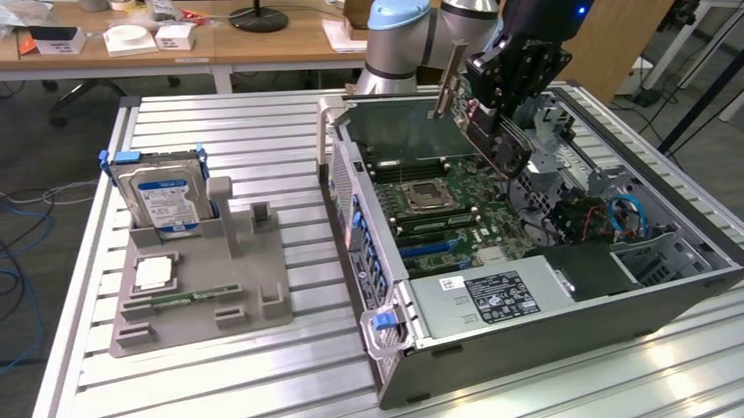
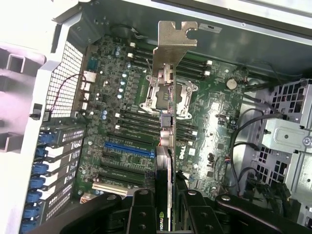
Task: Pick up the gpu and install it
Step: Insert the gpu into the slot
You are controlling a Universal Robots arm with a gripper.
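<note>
My gripper is shut on the gpu, a thin card with a green board and a dark face. It holds the card tilted above the open computer case. The card's silver end bracket points up and toward the exterior view's left. In the wrist view the gpu shows edge-on, its bracket far from the fingers that clamp it from both sides. It hangs clear of the motherboard, over the processor socket. A blue expansion slot lies beside the card's line.
On the slatted table, at the exterior view's left, a grey holder carries an upright blue-labelled hard drive, a small chip and a memory stick. Inside the case are a power supply, blue cables and drive bays.
</note>
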